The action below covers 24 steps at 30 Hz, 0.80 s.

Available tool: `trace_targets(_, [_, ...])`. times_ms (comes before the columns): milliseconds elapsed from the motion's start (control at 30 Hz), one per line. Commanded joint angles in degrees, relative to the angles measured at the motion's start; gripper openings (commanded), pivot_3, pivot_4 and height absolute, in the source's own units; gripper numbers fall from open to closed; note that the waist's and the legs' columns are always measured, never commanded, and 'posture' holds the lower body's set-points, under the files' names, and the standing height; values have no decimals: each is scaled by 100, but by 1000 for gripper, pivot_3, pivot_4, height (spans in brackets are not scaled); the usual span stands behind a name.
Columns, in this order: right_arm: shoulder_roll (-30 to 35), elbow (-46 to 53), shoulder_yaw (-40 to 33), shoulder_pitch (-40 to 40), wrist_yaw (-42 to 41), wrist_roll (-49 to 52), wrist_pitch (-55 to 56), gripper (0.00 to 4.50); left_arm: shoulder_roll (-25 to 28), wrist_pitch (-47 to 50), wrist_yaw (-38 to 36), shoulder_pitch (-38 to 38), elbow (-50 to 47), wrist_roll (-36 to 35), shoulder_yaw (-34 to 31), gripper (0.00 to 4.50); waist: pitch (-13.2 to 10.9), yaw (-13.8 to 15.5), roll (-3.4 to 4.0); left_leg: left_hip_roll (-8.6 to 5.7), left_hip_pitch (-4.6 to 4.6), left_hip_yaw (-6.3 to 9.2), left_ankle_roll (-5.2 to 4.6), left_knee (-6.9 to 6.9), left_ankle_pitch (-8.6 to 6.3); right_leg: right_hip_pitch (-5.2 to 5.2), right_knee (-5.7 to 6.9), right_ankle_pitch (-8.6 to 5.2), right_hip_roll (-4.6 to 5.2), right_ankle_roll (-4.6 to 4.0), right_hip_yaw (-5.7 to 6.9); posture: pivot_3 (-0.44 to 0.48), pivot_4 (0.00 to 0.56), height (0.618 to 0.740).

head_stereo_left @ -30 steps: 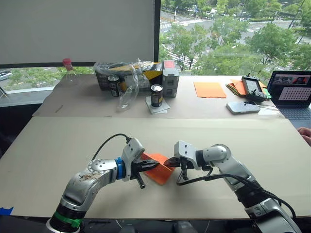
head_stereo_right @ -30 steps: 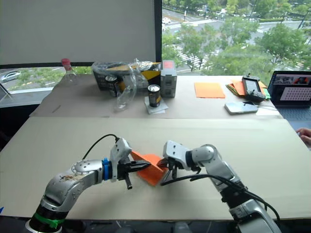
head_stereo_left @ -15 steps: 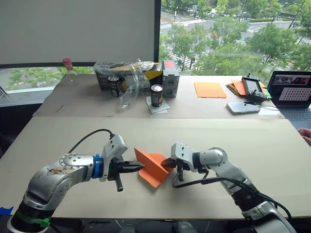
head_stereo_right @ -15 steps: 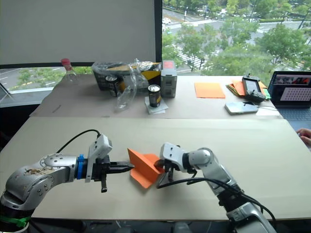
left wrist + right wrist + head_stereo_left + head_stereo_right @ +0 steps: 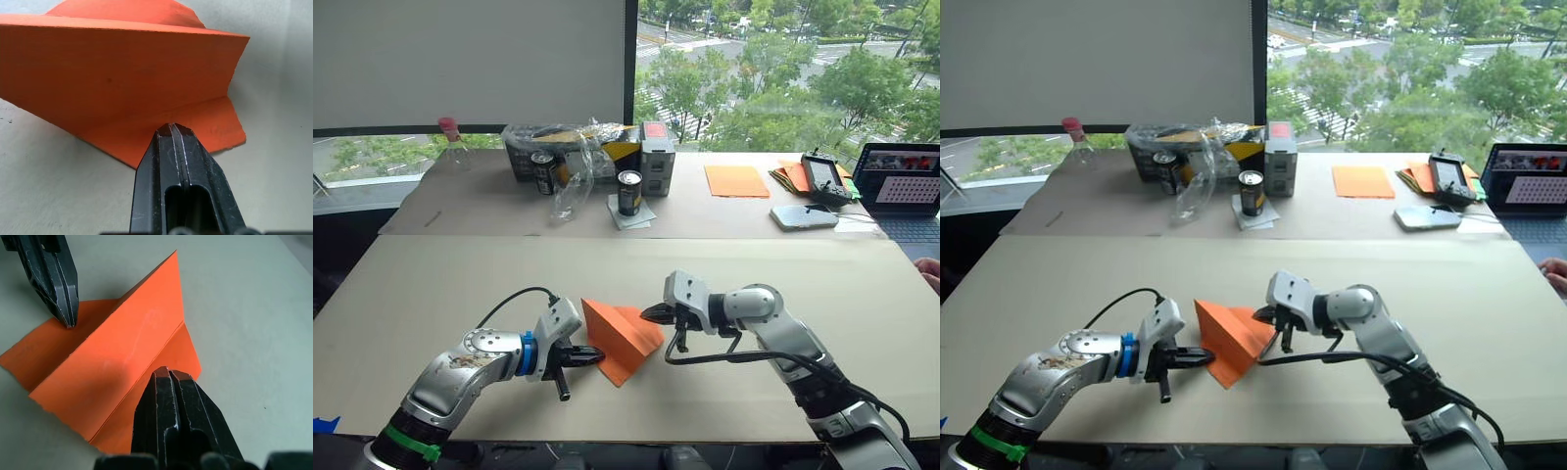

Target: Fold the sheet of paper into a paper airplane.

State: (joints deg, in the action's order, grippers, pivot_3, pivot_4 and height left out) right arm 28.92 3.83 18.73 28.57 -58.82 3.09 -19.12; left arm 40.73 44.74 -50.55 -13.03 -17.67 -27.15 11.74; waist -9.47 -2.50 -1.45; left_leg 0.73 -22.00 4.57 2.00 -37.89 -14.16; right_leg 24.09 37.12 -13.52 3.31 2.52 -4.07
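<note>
Both grippers flank the paper airplane [image 5: 622,338], a small bright orange paper wedge with layered folds lying on the pale cardboard-covered table [image 5: 431,284], well nearer the robot than the black drink can [image 5: 628,192] on the far table. The left gripper [image 5: 595,357] lies low at the airplane's left side, fingers pressed together, and its closed tip touches or nearly touches the flat lower flap; in the left wrist view that tip [image 5: 171,128] sits right at the flap's edge, with the raised fold standing just beyond it. The right gripper [image 5: 649,313] comes in from the opposite side, fingers likewise together, its tip [image 5: 166,372] hovering a little above the far flap. Neither gripper clamps the paper; only the left touches or nearly touches it.

The wedge's long axis appears to run diagonally, from its raised point on the far left down to the broad end nearest the robot. One panel stands tilted upward while the flaps lie on the table. The two arms look about equally near. The next move probably turns on that upright panel: it lies between the two tips, so pressing it flat would need one tip holding the flap while the other pushes across the crease.
</note>
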Motion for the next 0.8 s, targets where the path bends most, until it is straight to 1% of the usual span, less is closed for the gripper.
trace_targets(33, [-94,178,38,-98,40,112,-83,23,51,-50,-105,88,18,62,30,0,0,0,0,0,0,-1,0,0,0,-1,0,0,0,0,0,0,150,732])
trace_targets(267, [-284,499,49,-212,-49,450,-516,23,-186,-21,15,206,36,85,124,0,0,4,0,-1,1,-1,0,0,0,-1,0,0,1,0,-1,0,150,732])
trace_targets(400, [-440,734,33,-260,-80,825,-974,23,-72,37,44,367,-64,79,-17,0,1,-12,1,1,3,0,0,0,0,0,2,0,0,0,0,0,150,732])
trace_targets(533, [-584,819,217,-352,-41,988,-1281,23,-47,94,60,493,-205,57,-1,0,1,-7,1,1,8,1,0,0,0,-4,2,0,-1,0,0,0,150,732])
trace_targets(667, [-719,695,438,-421,12,997,-1356,23,8,259,119,637,-442,-65,-147,0,1,-8,1,1,7,0,0,0,0,-4,1,-1,0,1,0,0,150,732])
trace_targets(800, [-904,443,559,-429,23,1040,-1387,23,209,387,132,870,-667,-190,-436,0,1,-24,1,5,9,-1,0,0,0,-1,3,-1,-3,0,0,0,150,732])
